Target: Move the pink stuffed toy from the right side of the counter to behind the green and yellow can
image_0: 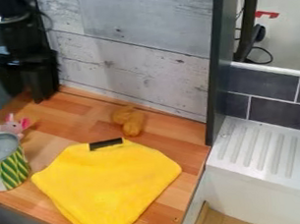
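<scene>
I can't tell if my fingers [40, 96], near the surface's [70, 111] back corner, are spread; the pink toy [11, 127] lies down-left by the can [14, 169], the yellow cloth [109, 184] down-right at the front edge.

Kitchen-like setting: wooden counter [77, 115], dark tiles [281, 115], ribbed drainboard [258, 149].

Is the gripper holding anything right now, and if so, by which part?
Nothing that I can see: the black gripper is at the upper left, well apart from the yellow cloth.
</scene>
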Controlling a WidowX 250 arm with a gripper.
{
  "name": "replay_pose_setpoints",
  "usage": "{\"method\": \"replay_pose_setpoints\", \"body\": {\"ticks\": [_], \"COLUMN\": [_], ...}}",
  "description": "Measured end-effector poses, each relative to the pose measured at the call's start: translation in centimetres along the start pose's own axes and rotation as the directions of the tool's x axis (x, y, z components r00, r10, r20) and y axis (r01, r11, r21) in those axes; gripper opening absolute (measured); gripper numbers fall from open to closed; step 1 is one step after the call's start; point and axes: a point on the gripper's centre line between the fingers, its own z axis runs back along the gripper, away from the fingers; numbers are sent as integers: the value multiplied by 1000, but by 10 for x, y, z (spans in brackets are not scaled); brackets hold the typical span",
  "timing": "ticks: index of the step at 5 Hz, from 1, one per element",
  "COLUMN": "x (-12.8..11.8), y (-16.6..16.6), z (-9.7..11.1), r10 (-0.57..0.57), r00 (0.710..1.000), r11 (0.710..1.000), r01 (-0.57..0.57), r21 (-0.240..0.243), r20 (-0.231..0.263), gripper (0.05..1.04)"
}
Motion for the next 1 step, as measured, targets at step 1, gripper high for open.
{"method": "replay_pose_setpoints", "body": {"ticks": [1], "x": [-8], "y": [-14], "z": [6], "r10": [-74], "r00": [997], "r11": [997], "r01": [75], "r21": [30], "r20": [-35], "gripper": [1002]}}
